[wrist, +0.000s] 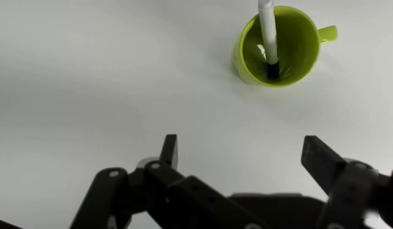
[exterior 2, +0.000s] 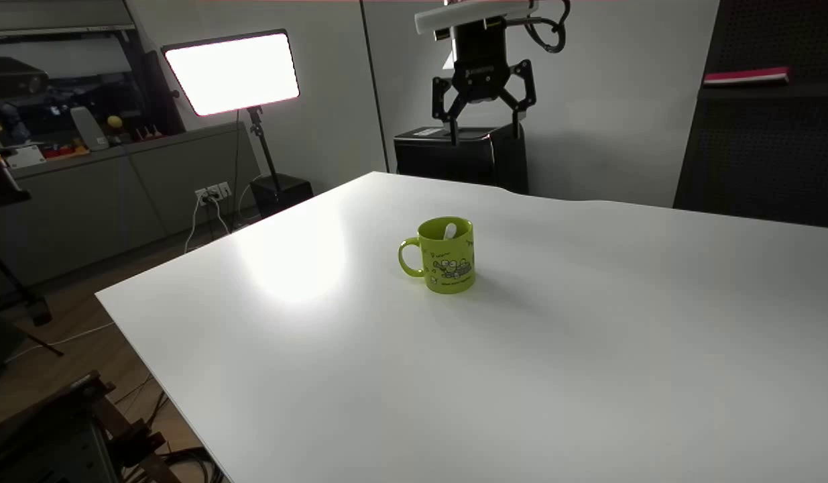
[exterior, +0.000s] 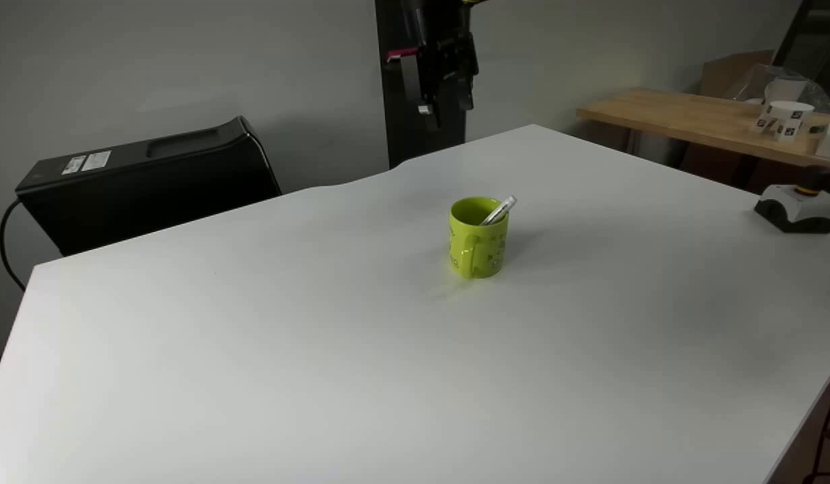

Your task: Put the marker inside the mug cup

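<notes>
Your mug [wrist: 295,41] looks like smooth, glossy, glazed ceramic; your marker [wrist: 269,35], smooth plastic with a soft sheen. You get bright glare off the tabletop [exterior 2: 621,349], smooth and semi-gloss, while your gripper [wrist: 241,136] looks mostly matt. The side table [exterior: 663,111] shows wood, the bag [exterior: 751,82] thin, see-through plastic.

The gripper [exterior 2: 485,138] points straight down — spread wide.

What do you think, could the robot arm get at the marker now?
Probably yes: the gripper is open, holding nothing, and the white end of the marker pokes out of the mug with nothing covering it.
</notes>
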Tool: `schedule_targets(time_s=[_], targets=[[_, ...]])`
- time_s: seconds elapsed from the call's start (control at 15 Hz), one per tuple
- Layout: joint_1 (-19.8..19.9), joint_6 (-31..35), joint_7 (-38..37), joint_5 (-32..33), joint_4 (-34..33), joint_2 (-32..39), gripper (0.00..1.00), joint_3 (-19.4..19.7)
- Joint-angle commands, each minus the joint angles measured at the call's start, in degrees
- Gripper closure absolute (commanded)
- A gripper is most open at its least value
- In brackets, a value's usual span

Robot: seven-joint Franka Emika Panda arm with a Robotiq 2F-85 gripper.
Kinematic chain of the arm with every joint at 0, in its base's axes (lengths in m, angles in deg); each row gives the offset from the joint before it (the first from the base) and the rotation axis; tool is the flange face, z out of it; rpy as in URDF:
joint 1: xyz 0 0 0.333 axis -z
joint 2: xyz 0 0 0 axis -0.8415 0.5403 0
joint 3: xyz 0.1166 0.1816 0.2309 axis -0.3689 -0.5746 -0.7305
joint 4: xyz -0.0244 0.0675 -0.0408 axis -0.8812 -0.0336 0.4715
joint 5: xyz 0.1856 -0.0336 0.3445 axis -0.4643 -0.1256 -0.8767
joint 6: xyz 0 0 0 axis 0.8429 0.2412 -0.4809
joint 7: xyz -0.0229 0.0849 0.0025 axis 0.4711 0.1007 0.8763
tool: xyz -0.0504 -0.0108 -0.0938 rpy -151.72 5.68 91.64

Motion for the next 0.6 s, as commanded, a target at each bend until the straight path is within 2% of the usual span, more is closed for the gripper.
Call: schedule_targets(time_s=[0.0,0.2,0.27,0.33,0.53], targets=[[-0.7,4.9,-7.6,-0.4,6.4,-5.1,0.0,1.9],[-0.6,5.4,-12.0,-0.8,9.0,-6.9,0.0,2.9],[-0.3,4.2,-12.0,-1.3,9.7,-7.4,0.0,2.8],[-0.4,4.2,-8.9,-0.5,5.7,-4.4,0.0,2.4],[-0.2,4.2,-9.7,-1.0,7.4,-5.4,0.0,2.7]])
